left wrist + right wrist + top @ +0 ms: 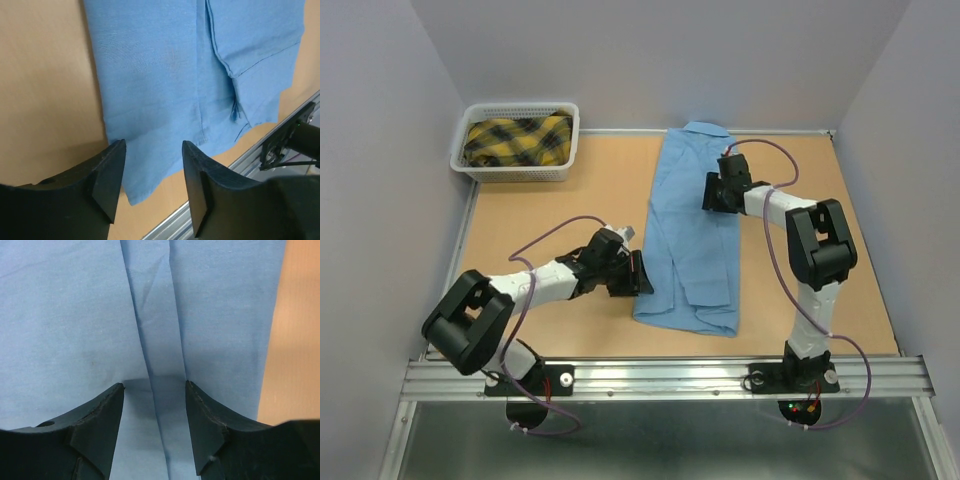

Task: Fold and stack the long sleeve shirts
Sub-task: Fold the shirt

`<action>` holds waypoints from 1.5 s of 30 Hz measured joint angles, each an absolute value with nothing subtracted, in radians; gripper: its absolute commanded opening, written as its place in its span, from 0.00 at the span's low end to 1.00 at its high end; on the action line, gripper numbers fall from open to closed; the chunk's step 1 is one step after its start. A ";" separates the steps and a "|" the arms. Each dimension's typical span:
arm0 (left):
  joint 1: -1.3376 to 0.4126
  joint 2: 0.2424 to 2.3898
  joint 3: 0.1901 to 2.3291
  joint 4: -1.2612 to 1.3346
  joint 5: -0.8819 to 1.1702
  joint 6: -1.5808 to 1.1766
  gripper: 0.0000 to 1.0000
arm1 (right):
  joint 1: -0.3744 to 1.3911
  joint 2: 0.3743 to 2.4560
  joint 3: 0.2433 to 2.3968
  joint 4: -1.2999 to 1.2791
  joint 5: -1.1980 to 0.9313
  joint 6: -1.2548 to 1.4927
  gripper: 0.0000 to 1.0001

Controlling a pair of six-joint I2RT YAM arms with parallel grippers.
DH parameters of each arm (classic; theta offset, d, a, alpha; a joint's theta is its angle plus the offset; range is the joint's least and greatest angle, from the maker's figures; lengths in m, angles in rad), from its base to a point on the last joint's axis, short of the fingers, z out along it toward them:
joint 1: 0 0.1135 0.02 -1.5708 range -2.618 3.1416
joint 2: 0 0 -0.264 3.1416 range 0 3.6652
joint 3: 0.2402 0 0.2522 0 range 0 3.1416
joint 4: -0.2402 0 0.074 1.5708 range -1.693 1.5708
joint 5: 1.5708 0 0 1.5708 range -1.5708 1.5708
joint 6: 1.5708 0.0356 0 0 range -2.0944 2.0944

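Shirt, light blue, lies flat on the tan surface, right of centre. Its sides are turned in over the middle so that it makes one long strip, with the collar at the far edge and the hem toward the near rail. A sleeve lies on top along the strip's right side, ending short of the hem.

The left end effector sits at the shirt's left edge, near the hem corner. Its jaws stand apart with nothing between them: in the wrist view one finger is over bare surface and the other is over the cloth, so the shirt's edge runs through the gap. Whether the tips touch the cloth cannot be told.

The right end effector is over the upper half of the shirt, below the collar. Its jaws also stand apart and hold nothing. Both fingers are over cloth, straddling a narrow folded band that runs down the middle.

A white basket stands in the far left corner, well apart from the shirt, with a yellow and black plaid cloth inside.
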State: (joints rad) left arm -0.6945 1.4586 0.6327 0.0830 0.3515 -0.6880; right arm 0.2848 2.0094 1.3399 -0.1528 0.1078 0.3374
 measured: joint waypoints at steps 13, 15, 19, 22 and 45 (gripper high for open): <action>-0.694 1.176 0.653 -0.083 0.145 -0.696 0.81 | 0.281 1.537 1.123 -0.213 0.101 0.363 0.62; -0.694 1.164 0.640 -0.093 0.143 -0.696 0.82 | 0.281 1.471 1.054 -0.228 0.097 0.377 0.62; -0.694 1.134 0.598 -0.108 0.140 -0.701 0.89 | 0.281 1.374 0.936 -0.282 0.097 0.404 0.63; -0.694 1.127 0.571 -0.113 0.141 -0.713 0.98 | 0.281 1.304 0.874 -0.324 0.097 0.427 0.63; -0.706 1.174 0.509 -0.040 0.205 -0.797 0.79 | 0.281 0.889 0.579 -0.619 -0.062 0.720 0.75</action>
